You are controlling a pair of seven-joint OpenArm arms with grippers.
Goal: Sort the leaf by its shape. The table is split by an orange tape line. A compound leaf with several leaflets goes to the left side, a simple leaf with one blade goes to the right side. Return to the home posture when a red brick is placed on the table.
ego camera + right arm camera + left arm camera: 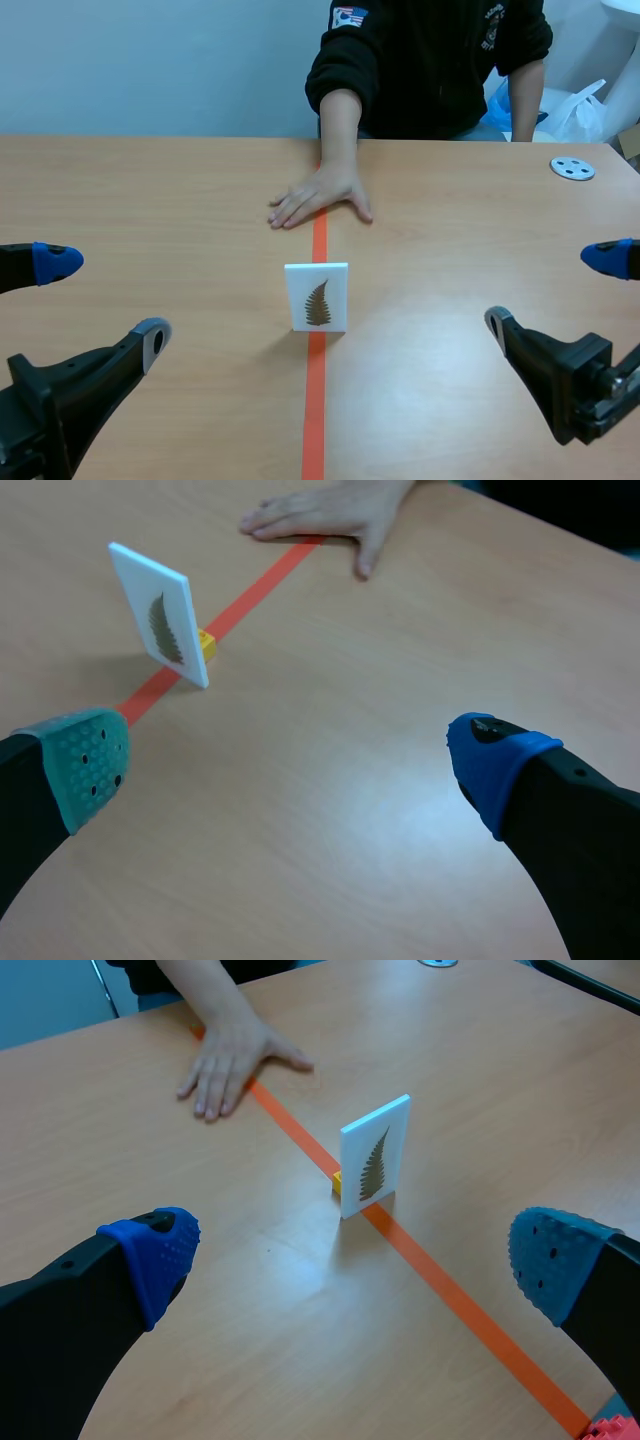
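An orange tape line [314, 410] runs down the middle of the wooden desk [150, 190], from the robot's side toward a person seated at the far edge. A white card [317, 296] stands upright on the tape line, its printed face turned to the robot. The print is a brown leaf [318, 303] of the fern kind, with many small leaflets along one stem. Behind the card, also on the tape line, a small yellow block [337, 1182] touches the foot of its back. Farther along the tape line, the person's hand [318, 197] lies flat across it, palm down and fingers spread, well apart from the card. Well to the right of the tape line, near the desk's far edge, lies a round grey disc [572, 168] with holes.

The left jaws hang to the left of the tape line, on the robot's side of the card. They are spread wide with nothing between them, their blue pads [155, 1250] far apart. The right jaws hang to the right of the tape line, equally wide and empty, with a grey-green pad [85, 760] and a blue pad [495, 760]. Neither touches the card.
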